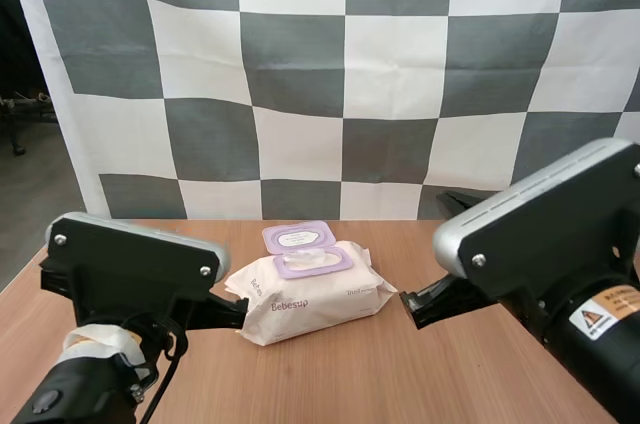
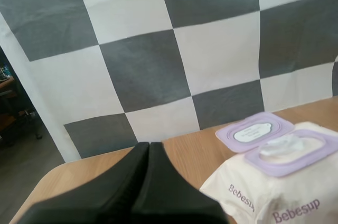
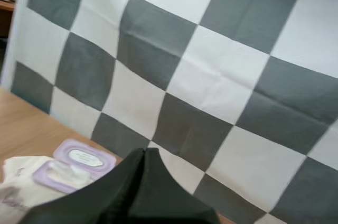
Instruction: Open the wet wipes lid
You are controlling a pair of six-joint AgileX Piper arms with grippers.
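Note:
A cream pack of wet wipes (image 1: 308, 294) lies mid-table, its purple lid (image 1: 297, 237) flipped open toward the back and a white wipe showing in the purple-rimmed opening (image 1: 312, 262). My left gripper (image 1: 238, 310) is just left of the pack, well above the table. My right gripper (image 1: 408, 308) hangs just right of the pack. From the left wrist, the fingers (image 2: 149, 152) lie together as one dark wedge beside the pack (image 2: 274, 192), whose lid (image 2: 255, 131) is open. From the right wrist, the fingers (image 3: 143, 156) also lie together, with the pack (image 3: 31, 184) and open lid (image 3: 83, 156) beyond.
The wooden table (image 1: 400, 374) has free surface in front of the pack and on both sides. Its left edge runs close to my left arm.

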